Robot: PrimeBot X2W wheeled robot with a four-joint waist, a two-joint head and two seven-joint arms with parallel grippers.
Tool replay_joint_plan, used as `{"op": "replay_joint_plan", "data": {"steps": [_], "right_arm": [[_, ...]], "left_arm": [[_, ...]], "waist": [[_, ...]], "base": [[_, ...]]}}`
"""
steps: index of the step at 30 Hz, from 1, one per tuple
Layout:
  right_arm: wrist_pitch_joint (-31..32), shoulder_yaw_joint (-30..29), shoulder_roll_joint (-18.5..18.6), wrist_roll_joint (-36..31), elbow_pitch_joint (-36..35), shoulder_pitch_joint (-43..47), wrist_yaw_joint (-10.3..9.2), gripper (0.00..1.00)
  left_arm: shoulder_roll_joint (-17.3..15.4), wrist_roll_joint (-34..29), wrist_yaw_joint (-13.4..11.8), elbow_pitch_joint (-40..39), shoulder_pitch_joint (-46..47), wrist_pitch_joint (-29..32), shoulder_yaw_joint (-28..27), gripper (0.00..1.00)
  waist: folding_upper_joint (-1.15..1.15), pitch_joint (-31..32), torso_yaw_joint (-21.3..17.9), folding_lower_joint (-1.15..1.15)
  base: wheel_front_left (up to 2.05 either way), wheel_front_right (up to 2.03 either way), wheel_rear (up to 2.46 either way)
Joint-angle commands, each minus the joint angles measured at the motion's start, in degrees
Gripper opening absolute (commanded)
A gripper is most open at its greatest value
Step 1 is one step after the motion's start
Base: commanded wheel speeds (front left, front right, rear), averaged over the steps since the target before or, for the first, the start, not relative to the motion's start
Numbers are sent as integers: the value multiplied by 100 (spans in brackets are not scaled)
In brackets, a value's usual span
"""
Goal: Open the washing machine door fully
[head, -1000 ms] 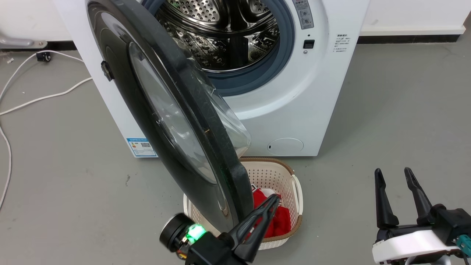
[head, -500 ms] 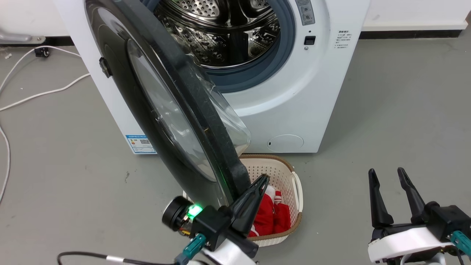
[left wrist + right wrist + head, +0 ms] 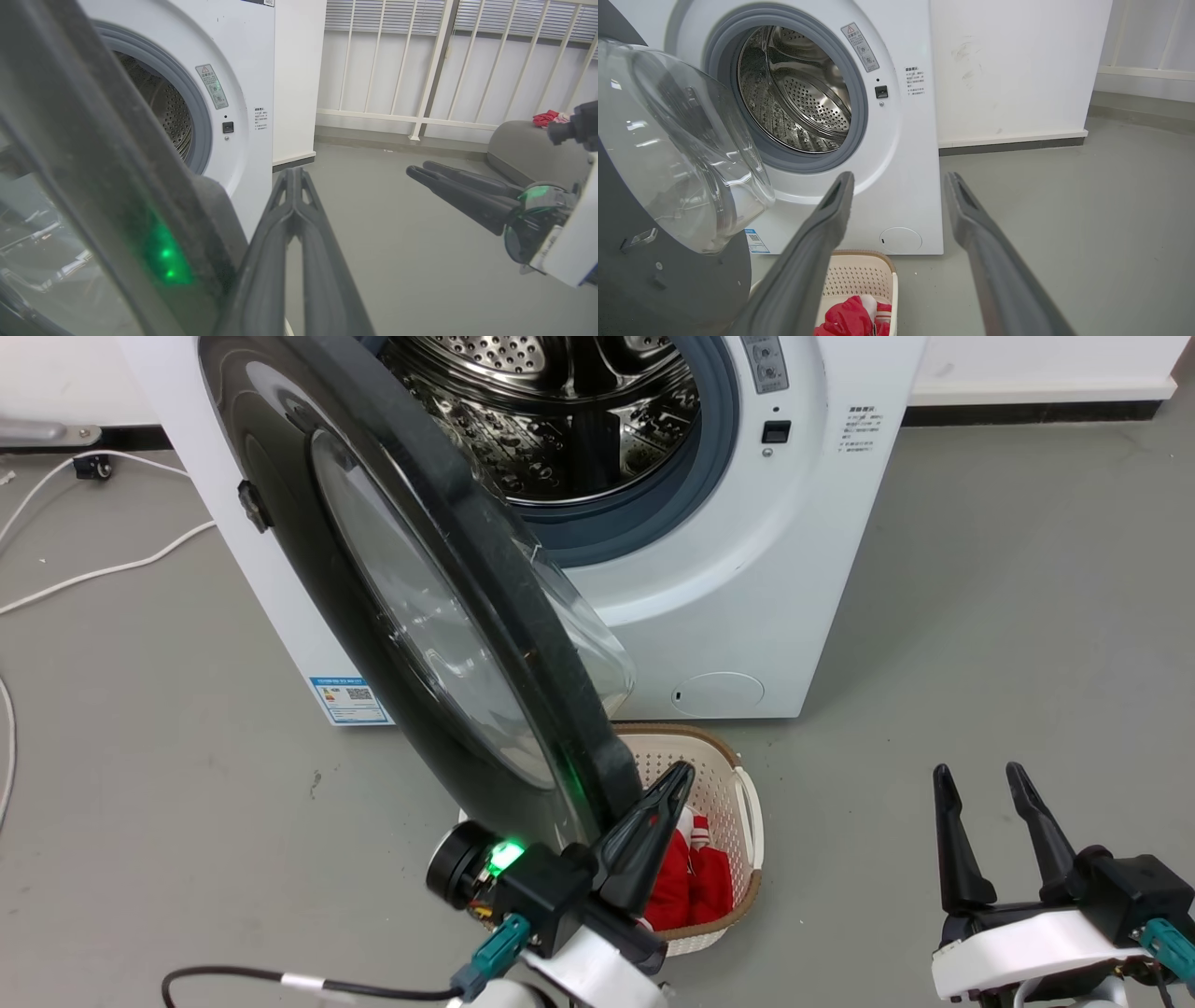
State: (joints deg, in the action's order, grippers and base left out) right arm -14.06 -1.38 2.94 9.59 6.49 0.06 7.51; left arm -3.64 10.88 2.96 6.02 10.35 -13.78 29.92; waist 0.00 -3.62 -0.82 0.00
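Left tool (image 3: 677, 782) has its two dark fingers (image 3: 644, 849) squeezed together with nothing between them. The tips sit right beside the lower rim of the washing machine door (image 3: 373, 616) — can't tell if they actually touch it. That one black door stands swung well out from the one white washing machine (image 3: 775, 569), roughly edge-on in the head view. Its glass bowl (image 3: 588, 644) bulges back toward the machine, and the steel drum (image 3: 560, 420) is in plain sight. Just under the door's low edge, one cream basket (image 3: 719, 775) sits on the floor (image 3: 934, 663) with red clothes (image 3: 695, 891) in it. Right tool (image 3: 976, 775) is at the lower right, well apart from the door — two fingers spread, empty. Low on the machine front there's one blue sticker (image 3: 347, 700) and one round flap (image 3: 717, 693).
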Motion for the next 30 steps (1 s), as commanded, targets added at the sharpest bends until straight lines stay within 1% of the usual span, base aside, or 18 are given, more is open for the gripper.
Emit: {"op": "replay_joint_plan", "data": {"steps": [1,5,10,14,20,24,25,30], "right_arm": [[18,2,-12,39,23,-42,-4,100],[32,13,-13,72,58,15,-4,100],[64,-46,-13,69,63,93,-4,100],[77,-91,-11,45,44,113,-4,100],[133,-175,-11,-4,-19,117,-3,100],[158,-221,-8,0,-41,144,-4,100],[158,-221,-8,0,-41,144,-4,100],[181,-228,-8,-10,-87,130,-4,100]], "left_arm": [[-322,42,-288,121,-81,44,-390,0],[-418,72,-450,-115,-443,138,-441,0],[-559,112,-723,-646,-923,284,-582,0],[-635,156,-883,-1148,-1263,324,-662,0],[-725,163,-1107,-1645,-1719,418,-751,0],[-775,175,-1228,-1854,-1906,439,-818,0],[-775,175,-1228,-1854,-1906,439,-818,0],[-883,222,-1394,-1982,-2055,407,-1076,0]], "waist": [[0,18,19,0],[0,62,105,0],[0,67,302,0],[0,83,506,0],[0,83,891,0],[0,67,1163,0],[0,67,1163,0],[0,0,1451,0]], "base": [[0,0,0],[0,0,0],[0,0,0],[0,0,0],[0,0,0],[0,0,0],[0,0,0],[0,0,0]]}}
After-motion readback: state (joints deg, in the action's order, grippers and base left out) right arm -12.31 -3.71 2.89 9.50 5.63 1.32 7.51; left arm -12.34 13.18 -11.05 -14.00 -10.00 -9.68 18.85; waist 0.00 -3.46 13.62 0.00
